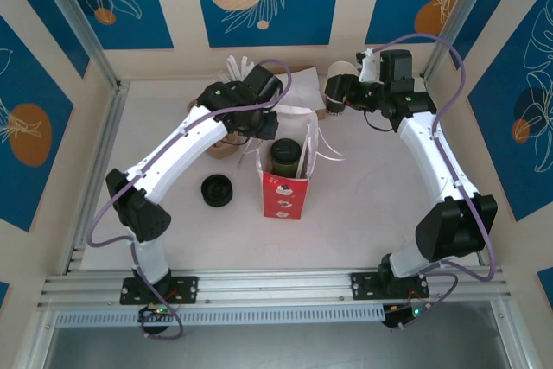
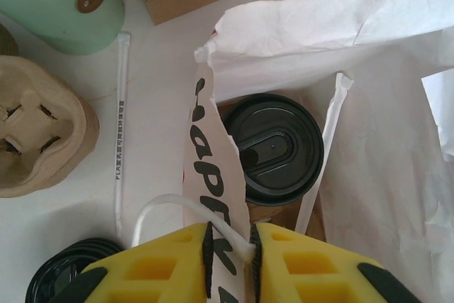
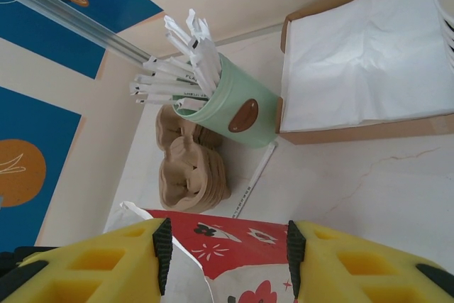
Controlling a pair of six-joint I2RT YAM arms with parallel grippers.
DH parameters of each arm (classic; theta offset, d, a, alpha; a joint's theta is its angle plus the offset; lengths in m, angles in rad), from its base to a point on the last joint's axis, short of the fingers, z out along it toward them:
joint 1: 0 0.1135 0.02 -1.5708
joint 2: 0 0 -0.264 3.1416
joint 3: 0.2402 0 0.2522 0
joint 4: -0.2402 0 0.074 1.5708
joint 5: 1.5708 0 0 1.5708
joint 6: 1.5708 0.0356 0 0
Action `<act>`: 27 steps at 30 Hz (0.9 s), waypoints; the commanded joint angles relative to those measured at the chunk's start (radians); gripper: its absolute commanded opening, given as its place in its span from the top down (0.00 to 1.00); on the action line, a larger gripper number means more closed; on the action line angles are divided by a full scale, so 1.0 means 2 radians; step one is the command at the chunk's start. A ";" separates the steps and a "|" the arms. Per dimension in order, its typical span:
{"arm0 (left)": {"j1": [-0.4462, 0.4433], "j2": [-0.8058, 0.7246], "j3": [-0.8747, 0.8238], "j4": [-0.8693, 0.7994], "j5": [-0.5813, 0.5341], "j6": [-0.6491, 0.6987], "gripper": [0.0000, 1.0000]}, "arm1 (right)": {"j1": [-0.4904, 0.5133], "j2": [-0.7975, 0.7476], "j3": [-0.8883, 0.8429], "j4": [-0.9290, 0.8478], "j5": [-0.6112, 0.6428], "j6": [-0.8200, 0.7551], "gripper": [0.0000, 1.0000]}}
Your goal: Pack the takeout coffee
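One cup, the takeout coffee [image 1: 285,155], already stands inside the red bag [image 1: 281,198] in the top view, so the packing looks nearly done. From the left wrist, the left gripper [image 2: 230,257] is closing on the bag's white cord handle, and the coffee's black lid [image 2: 273,148] faces up, its long axis vertical. From the right wrist, the right gripper [image 3: 228,250] hangs spread and empty, the bag's red side below.

- a red paper bag [image 1: 282,194] stood open mid-table, with the small greenish cup with a round black plastic lid [image 1: 285,153] sitting inside it
- a stack of black lids [image 1: 216,190] lay just left of the bag
- the left gripper [image 1: 264,127] was at the bag's left rim
- the right gripper [image 1: 332,95] hung further back, by the stack of white paper cups [image 1: 343,69]
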 commanded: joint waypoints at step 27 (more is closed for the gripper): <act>0.022 -0.096 -0.099 0.001 -0.089 -0.019 0.97 | 0.028 0.068 0.050 0.005 0.003 -0.003 0.57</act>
